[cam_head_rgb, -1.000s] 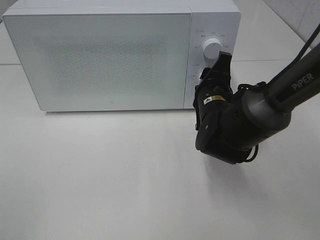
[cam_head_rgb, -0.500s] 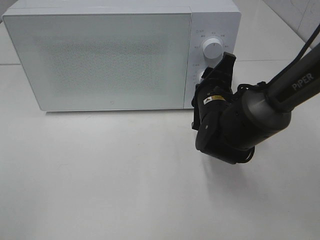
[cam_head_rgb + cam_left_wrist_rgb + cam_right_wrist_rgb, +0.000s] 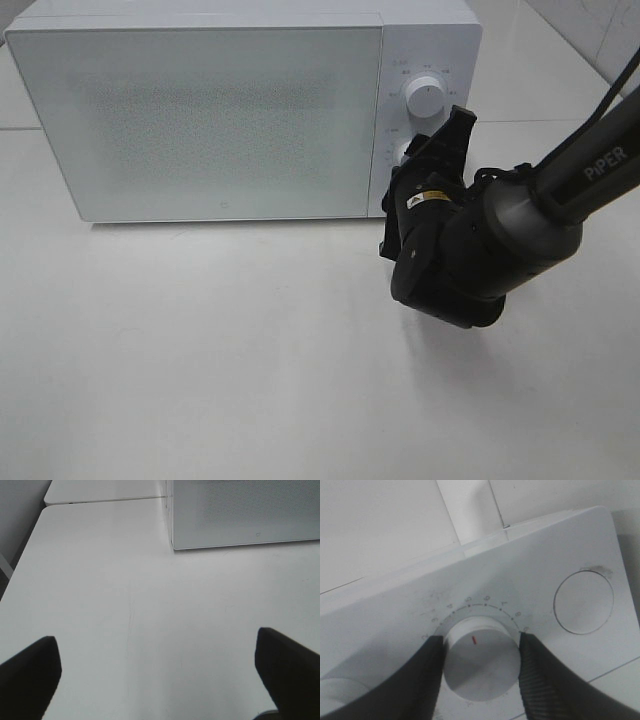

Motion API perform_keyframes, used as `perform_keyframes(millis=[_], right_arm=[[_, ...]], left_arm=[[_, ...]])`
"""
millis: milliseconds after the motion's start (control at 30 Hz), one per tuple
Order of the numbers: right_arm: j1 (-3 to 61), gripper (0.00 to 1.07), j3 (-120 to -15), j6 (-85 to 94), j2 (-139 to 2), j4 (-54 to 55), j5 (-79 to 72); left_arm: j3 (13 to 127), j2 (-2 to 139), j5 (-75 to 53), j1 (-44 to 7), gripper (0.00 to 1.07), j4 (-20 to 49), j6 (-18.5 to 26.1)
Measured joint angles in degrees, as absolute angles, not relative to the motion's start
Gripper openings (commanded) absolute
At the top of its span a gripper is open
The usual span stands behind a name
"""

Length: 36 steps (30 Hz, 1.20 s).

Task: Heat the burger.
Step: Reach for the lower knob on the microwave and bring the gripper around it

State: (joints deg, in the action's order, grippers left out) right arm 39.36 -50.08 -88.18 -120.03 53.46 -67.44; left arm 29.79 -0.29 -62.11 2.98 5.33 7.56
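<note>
Microwave [image 3: 240, 110] lower knob [image 3: 479, 665] clasped by right pincer [image 3: 481, 640].

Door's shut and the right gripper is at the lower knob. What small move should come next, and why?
Probably roll the wrist to turn the lower knob. The right gripper clasps it on both sides, the microwave door is closed and no burger is in sight, so setting the dial seems to be what remains.

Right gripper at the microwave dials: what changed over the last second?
The right gripper, clamped on the lower knob, twisted: its upper finger swung rightward, clear of the upper knob. The microwave door stayed shut, the left gripper open and idle.
</note>
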Motion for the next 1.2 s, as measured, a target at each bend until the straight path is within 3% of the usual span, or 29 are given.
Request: perform_keyframes(millis=[267, 633, 833, 1200], right_arm=[[39.4, 0.22, -50.1, -88.2, -120.0, 53.5, -67.4], [39.4, 0.54, -49.9, -84.9, -120.0, 53.1, -67.6], [39.4, 0.73, -47.3, -75.6, -117.3, 45.5, -67.6], [39.2, 0.75, -38.0, -62.5, -109.1, 42.8, -62.2]], left_arm=[[29.8, -0.3, -62.1, 3.0, 0.98, 5.3, 7.6], [29.8, -0.3, -62.1, 3.0, 0.98, 5.3, 7.6], [29.8, -0.3, -62.1, 3.0, 0.98, 5.3, 7.6], [29.8, -0.3, -62.1, 3.0, 0.98, 5.3, 7.6]])
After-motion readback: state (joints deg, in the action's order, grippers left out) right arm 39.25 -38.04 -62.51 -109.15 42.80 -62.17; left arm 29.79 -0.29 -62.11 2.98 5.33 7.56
